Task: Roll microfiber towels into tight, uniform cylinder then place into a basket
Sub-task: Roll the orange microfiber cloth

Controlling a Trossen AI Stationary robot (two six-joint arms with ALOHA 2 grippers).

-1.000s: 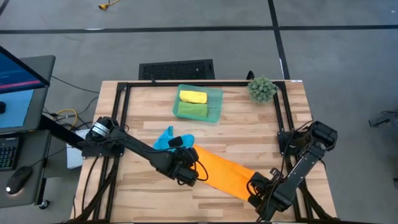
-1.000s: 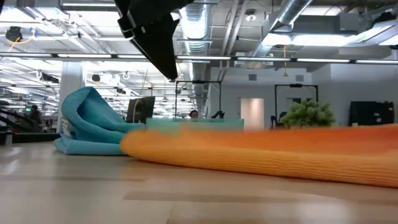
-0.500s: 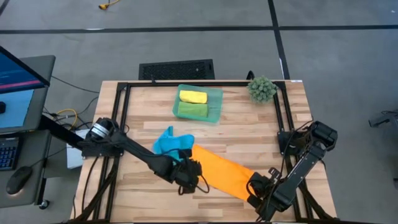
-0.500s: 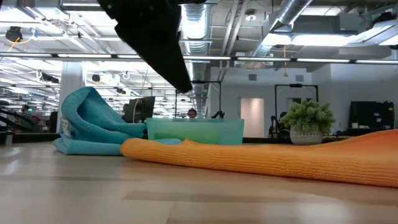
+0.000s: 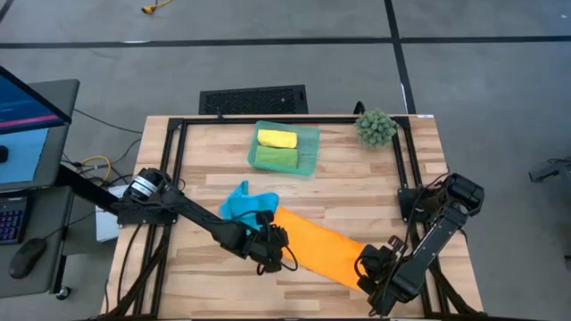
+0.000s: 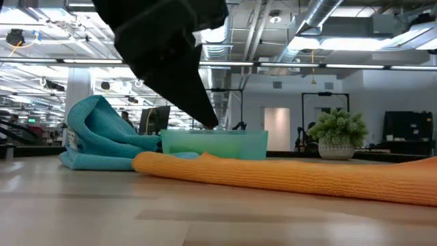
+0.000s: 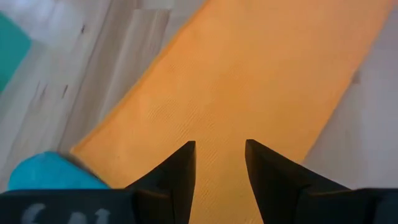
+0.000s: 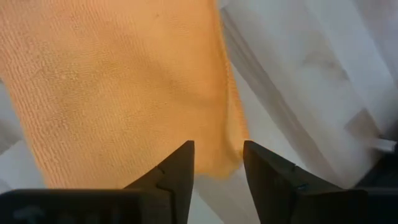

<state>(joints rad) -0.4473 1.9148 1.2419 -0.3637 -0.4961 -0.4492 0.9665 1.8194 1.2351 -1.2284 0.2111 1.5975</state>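
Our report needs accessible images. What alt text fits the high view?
Overhead, the orange towel lies flat on the wooden table, left gripper and right gripper open over its ends. Yellow and green rolls sit in the teal basket.

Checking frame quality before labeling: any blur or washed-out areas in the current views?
High view: sharp, evenly lit. Low view: left arm's gripper is a dark silhouette against bright ceiling lights; orange towel sharp. Left wrist view: table and blue towel soft. Right wrist view: pale and soft beyond the towel.
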